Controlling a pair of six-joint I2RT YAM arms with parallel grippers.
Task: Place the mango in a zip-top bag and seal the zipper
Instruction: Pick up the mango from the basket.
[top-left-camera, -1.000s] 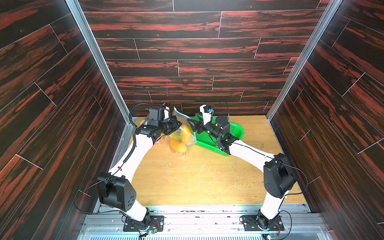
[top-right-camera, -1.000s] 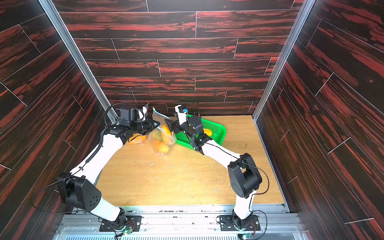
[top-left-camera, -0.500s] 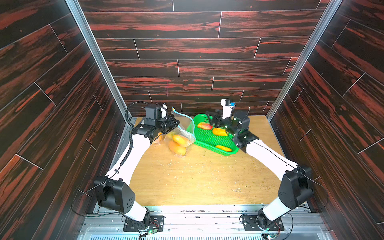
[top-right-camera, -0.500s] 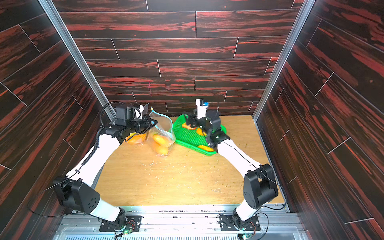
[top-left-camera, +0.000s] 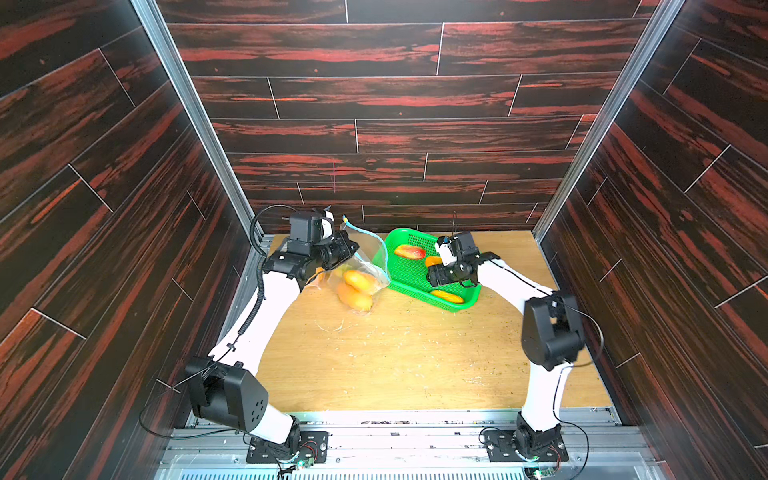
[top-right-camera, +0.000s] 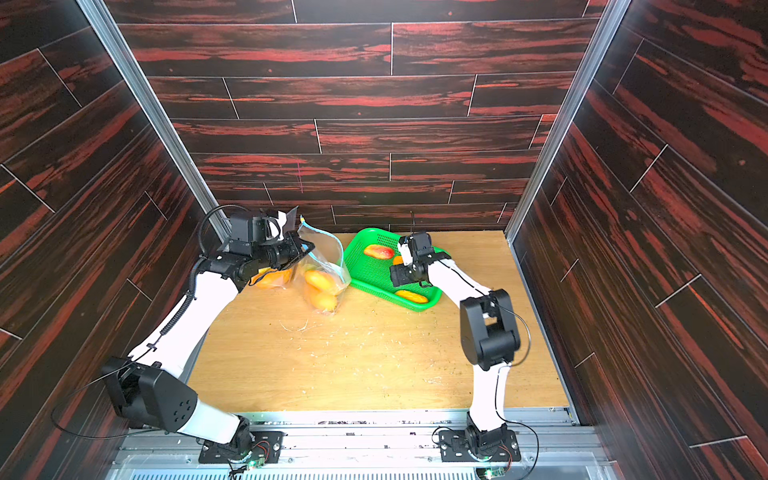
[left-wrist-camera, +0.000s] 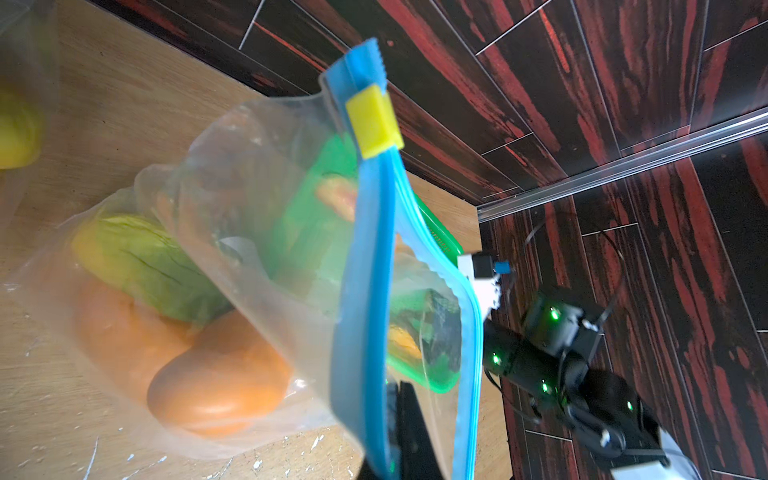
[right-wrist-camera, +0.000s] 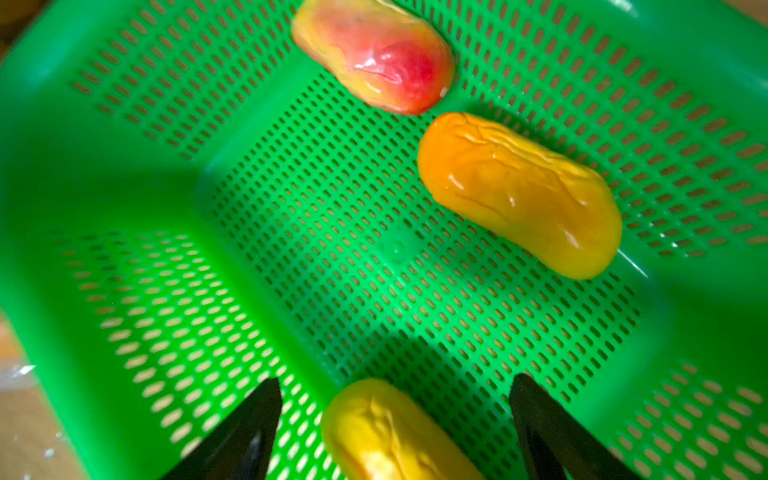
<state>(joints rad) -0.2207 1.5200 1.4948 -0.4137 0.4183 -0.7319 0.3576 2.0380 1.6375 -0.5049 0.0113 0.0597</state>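
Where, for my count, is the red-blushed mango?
In both top views the red-blushed mango lies far back in the green basket, beside the orange mango.

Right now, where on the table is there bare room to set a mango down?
The broad near stretch of the table, between both arms and in front of the zip-top bag and green basket, is bare apart from crumbs. The far left is crowded: the left gripper holds the bag beside the basket.
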